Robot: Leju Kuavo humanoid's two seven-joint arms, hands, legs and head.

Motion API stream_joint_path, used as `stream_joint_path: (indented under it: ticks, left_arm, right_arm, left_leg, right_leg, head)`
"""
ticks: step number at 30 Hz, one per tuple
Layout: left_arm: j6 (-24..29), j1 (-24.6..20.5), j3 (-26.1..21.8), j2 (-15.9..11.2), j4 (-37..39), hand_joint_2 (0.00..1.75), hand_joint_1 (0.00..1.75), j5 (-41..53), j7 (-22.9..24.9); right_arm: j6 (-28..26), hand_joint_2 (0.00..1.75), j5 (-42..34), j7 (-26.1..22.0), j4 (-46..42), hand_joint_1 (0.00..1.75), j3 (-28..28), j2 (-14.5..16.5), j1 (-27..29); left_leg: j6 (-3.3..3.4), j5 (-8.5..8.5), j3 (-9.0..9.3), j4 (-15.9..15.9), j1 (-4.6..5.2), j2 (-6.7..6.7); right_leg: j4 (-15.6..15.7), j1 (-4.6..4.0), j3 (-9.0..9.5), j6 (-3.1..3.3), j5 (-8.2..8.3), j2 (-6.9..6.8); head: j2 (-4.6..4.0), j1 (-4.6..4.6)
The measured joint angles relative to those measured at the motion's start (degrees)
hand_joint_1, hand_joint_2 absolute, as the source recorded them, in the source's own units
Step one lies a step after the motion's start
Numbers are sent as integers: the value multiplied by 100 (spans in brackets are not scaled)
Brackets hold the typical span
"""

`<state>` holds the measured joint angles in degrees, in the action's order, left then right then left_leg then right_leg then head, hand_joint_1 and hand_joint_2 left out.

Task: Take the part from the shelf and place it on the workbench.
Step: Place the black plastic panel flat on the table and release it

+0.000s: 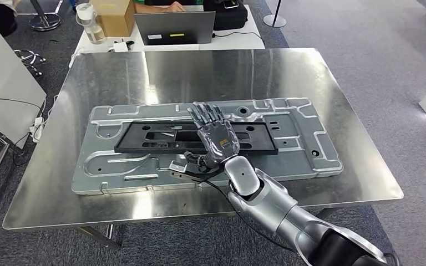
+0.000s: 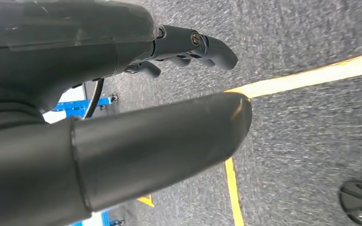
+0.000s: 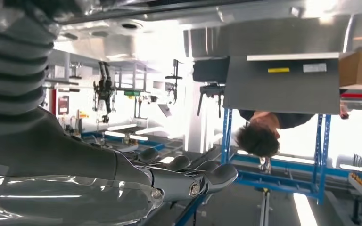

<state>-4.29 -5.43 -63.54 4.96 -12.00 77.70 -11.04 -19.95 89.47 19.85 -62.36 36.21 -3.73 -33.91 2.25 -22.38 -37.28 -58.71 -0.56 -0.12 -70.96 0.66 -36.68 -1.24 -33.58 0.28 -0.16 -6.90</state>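
Part's sitting on the workbench, right hand flat over it

The black part (image 1: 194, 138) lies on a grey metal panel (image 1: 144, 169) on the workbench (image 1: 338, 100), directly under the right hand (image 1: 215, 136), fingers spread, holding nothing. Left hand (image 2: 188, 47) hangs over carpet, fingers loose and empty.

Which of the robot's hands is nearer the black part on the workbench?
Right. The right hand is over the black part, fingers spread. The left hand hangs over the carpet floor.
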Motion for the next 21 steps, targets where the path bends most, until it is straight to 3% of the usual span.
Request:
stream_joint_path:
  ticks: [2, 3, 4, 7, 9, 11, 13, 14, 15, 17, 18, 19, 21]
  left_arm:
    - [-7, -3, -3, 3, 0, 0, 0, -8, -3]
    - [-10, -4, -4, 4, 0, 0, 0, -9, -5]
    - [-13, -5, -4, 6, 0, 0, 0, -10, -6]
    - [-22, 6, -7, 4, 0, 0, 0, -8, -6]
    - [-26, 15, -10, 2, 0, 0, 0, -12, -6]
    - [-30, 11, -14, -3, 0, 0, 0, -30, -6]
    - [-30, 8, -22, -11, 0, 0, 0, -51, -6]
    - [-30, 9, -28, -15, 0, 0, 0, -65, -4]
    - [-30, 10, -33, -17, 0, 0, 0, -79, -3]
    - [-30, 1, -46, -23, 0, 0, 0, -110, 2]
    - [-30, -5, -59, -25, 0, 0, 0, -126, 3]
    - [-30, -8, -79, -25, 0, 0, 0, -144, 5]
    - [-30, -6, -126, -26, 0, 0, 0, -178, 9]
  right_arm:
    - [61, 175, -44, -72, -1, 0, -67, 37, -13]
    - [94, 175, -68, -123, -3, 0, -107, 66, -22]
    - [135, 175, -90, -181, -5, 0, -151, 95, -26]
    - [263, 175, -152, -392, -33, 0, -290, 193, -4]
    - [338, 175, -245, -533, -81, 0, -357, 288, 8]
    - [396, 87, -352, -637, -135, 0, -391, 378, 31]
    - [405, 0, -476, -736, -186, 0, -401, 438, 87]
    - [388, 0, -549, -796, -217, 0, -402, 468, 126]
    - [353, 0, -627, -861, -264, 0, -402, 499, 166]
    - [292, 0, -793, -1030, -422, 0, -399, 574, 244]
    - [303, 0, -887, -1138, -532, 0, -384, 605, 280]
    - [349, 0, -999, -1245, -659, 0, -349, 631, 319]
    - [471, 0, -1239, -1384, -925, 0, -233, 655, 417]
  left_leg:
    - [-36, 68, -45, 0, 10, -3]
    - [-65, 101, -59, 3, 10, -3]
    - [-100, 136, -69, 6, 5, -2]
    - [-213, 213, -100, 35, -6, -9]
    - [-272, -83, -221, -226, -8, -17]
    - [-321, -660, -434, -926, -24, -14]
    - [-365, -1015, -489, -1487, -31, -12]
    - [-378, -1037, -360, -1475, -36, -11]
    - [-389, -971, -110, -1229, -43, -10]
    - [-380, -826, 490, -429, -46, -17]
    - [-346, -774, 668, -149, -39, -26]
    - [-299, -751, 737, -14, -25, -35]
    - [-191, -671, 693, -25, -5, -41]
  right_leg:
    - [854, -33, 522, 71, 269, -4]
    - [1137, -56, 677, 101, 347, -6]
    - [1274, -81, 736, 126, 385, -8]
    - [1323, -88, 664, 201, 534, -21]
    - [1388, -48, 570, 275, 688, -39]
    - [1397, -41, 412, 313, 822, -46]
    - [1368, -44, 232, 305, 939, -53]
    - [1342, -41, 144, 293, 989, -56]
    - [1305, -34, 57, 277, 1032, -56]
    - [1203, -28, -100, 223, 1097, -57]
    - [1159, -32, -151, 192, 1122, -57]
    - [1133, -38, -178, 158, 1151, -56]
    - [1145, -43, -183, 90, 1226, -50]
  head:
    - [0, 1]
    - [0, 1]
    - [1, 1]
    - [0, 2]
    - [0, 2]
    - [1, 2]
    - [1, 2]
    - [1, 2]
    - [1, 2]
    - [1, 3]
    - [1, 3]
    - [1, 2]
    - [1, 0]
